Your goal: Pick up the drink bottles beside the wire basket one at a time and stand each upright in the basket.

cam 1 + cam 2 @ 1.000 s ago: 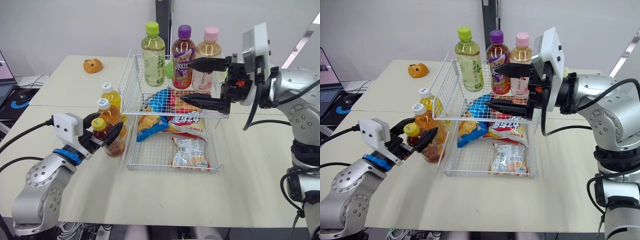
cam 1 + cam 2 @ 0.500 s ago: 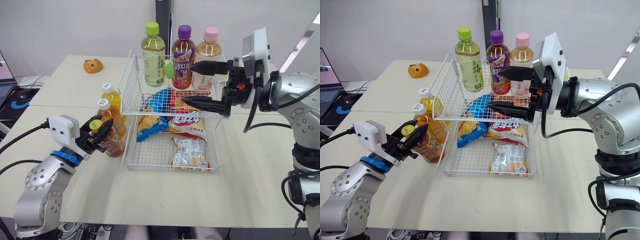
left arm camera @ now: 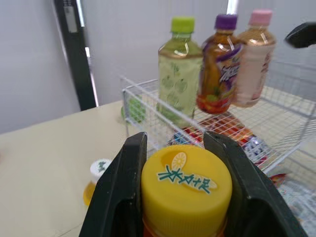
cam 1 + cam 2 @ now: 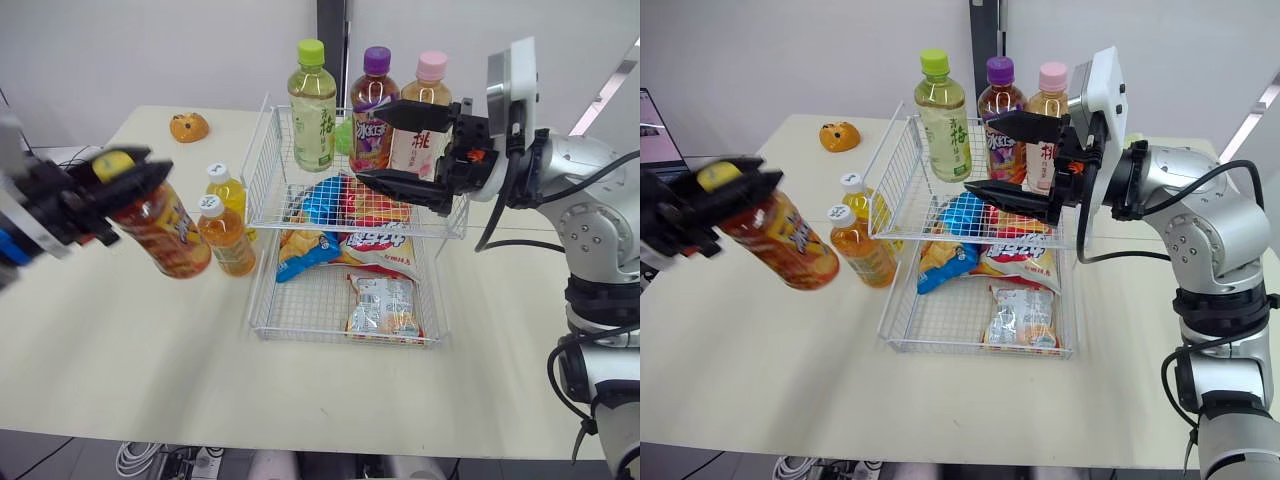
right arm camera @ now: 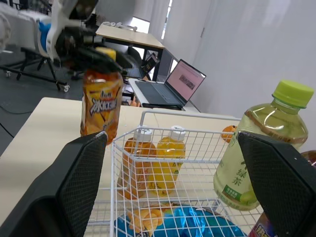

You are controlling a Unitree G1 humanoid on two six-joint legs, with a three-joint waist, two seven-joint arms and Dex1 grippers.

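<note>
My left gripper (image 4: 108, 178) is shut on a yellow-capped bottle (image 4: 160, 232) with an orange-red label, held tilted in the air left of the wire basket (image 4: 262, 328). Its fingers clamp the neck just under the cap (image 3: 186, 185). Two white-capped orange bottles (image 4: 228, 190) (image 4: 229, 238) stand on the table beside the basket's left wall. A green-capped bottle (image 4: 313, 105), a purple-capped one (image 4: 374, 100) and a pink-capped one (image 4: 424, 102) stand upright at the basket's back. My right gripper (image 4: 370, 145) hangs open over the back of the basket, in front of those bottles, with nothing in it.
Snack bags (image 4: 384, 305) lie over the basket's floor. A small orange toy (image 4: 188, 127) sits at the table's far left. A laptop (image 4: 655, 120) is off the table to the left. Bare tabletop (image 4: 150, 340) runs left of and in front of the basket.
My left gripper has lifted the yellow-capped bottle off the table, up and leftward from the two white-capped bottles. The right gripper has stayed nearly where it was, still open.
</note>
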